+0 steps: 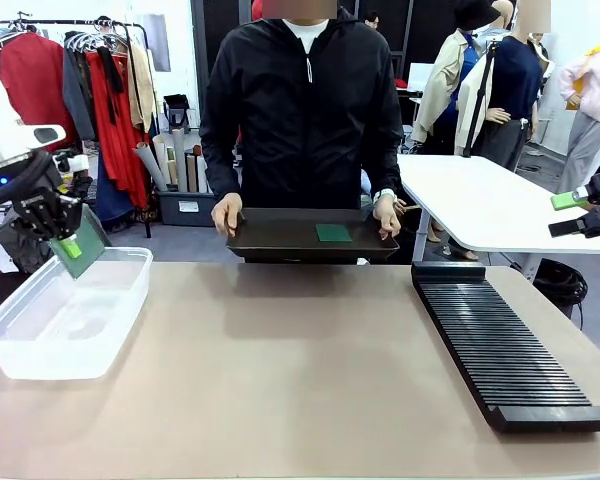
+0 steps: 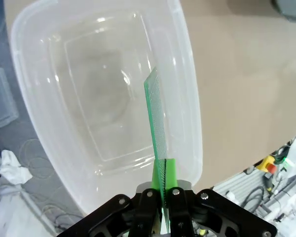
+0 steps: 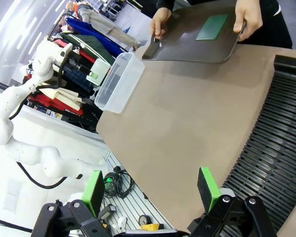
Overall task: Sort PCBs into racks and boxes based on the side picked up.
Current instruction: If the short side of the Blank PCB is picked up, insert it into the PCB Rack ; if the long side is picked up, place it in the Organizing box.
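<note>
A wide beige table (image 1: pixel 280 400), matt and smooth, takes the lower part of the front view. Behind it the room is busy, with a clothes rail (image 1: pixel 90 70) of red and grey garments at the far left and a white table (image 1: pixel 480 200) at the far right.

At the left edge of the beige table stands the box (image 1: pixel 40 365) — a clear plastic tub with rounded corners and a soft, thick rim. Above its far left corner the left gripper (image 1: pixel 70 247) is closed on a PCB (image 1: pixel 88 238), a thin green board. In the left wrist view the board appears edge-on, clamped between the green pads and held over the box near one long wall.

In the middle, beyond the table's far edge, a person holds a shallow black tray (image 1: pixel 280 243) with a hand (image 1: pixel 227 213) at each end. A second PCB (image 1: pixel 333 233) lies flat on the tray, a little right of its middle.

At the right lies the rack (image 1: pixel 510 350) — long, black and ribbed with many narrow parallel slots. The right gripper (image 3: pixel 150 192) hangs at the right edge of the front view, its jaws wide apart and holding nothing
</note>
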`<state>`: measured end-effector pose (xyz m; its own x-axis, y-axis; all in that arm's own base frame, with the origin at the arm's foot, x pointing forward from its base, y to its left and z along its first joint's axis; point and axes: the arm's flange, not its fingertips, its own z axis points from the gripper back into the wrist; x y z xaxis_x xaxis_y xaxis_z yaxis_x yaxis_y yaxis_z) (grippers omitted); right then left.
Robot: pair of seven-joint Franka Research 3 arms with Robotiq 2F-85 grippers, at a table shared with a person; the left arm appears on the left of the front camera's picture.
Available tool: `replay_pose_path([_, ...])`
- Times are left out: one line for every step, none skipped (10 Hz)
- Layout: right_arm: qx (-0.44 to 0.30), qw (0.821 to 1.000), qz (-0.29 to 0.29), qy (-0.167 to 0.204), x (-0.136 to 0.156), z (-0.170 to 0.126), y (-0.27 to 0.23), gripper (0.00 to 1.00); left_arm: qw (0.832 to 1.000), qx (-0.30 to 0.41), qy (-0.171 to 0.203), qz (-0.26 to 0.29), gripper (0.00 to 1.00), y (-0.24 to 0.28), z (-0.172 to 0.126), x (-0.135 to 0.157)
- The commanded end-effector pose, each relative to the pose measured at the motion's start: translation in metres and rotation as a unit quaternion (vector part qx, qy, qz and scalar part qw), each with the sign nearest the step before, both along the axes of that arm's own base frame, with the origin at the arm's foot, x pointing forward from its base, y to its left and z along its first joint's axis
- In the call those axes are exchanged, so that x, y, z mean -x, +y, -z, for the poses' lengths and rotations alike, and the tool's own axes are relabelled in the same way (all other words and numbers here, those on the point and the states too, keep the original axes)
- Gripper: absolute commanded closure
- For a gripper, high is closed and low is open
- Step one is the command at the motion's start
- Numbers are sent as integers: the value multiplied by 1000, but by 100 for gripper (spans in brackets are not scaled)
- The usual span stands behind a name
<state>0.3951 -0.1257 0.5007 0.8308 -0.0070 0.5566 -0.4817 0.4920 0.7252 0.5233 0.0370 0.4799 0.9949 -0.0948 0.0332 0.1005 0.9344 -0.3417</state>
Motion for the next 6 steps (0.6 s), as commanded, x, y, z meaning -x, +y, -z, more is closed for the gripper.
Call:
replay_pose_path([0,1000,0,1,1,-2,1,0,1000,23,-14,-2,100,11,22,14])
replay_pose_path([0,1000,0,1,1,-2,1,0,999,32,-28,-8,100,15,34,16])
replay_pose_path([0,1000,0,1,1,-2,1,0,998,42,-37,-11,100,17,50,19])
replay_pose_path([0,1000,0,1,1,-2,1,0,998,50,-45,-15,100,20,64,22])
replay_pose_path([0,1000,0,1,1,-2,1,0,997,54,-46,-22,100,25,77,25])
replay_pose_path([0,1000,0,1,1,-2,1,0,996,66,-47,-29,100,28,91,28])
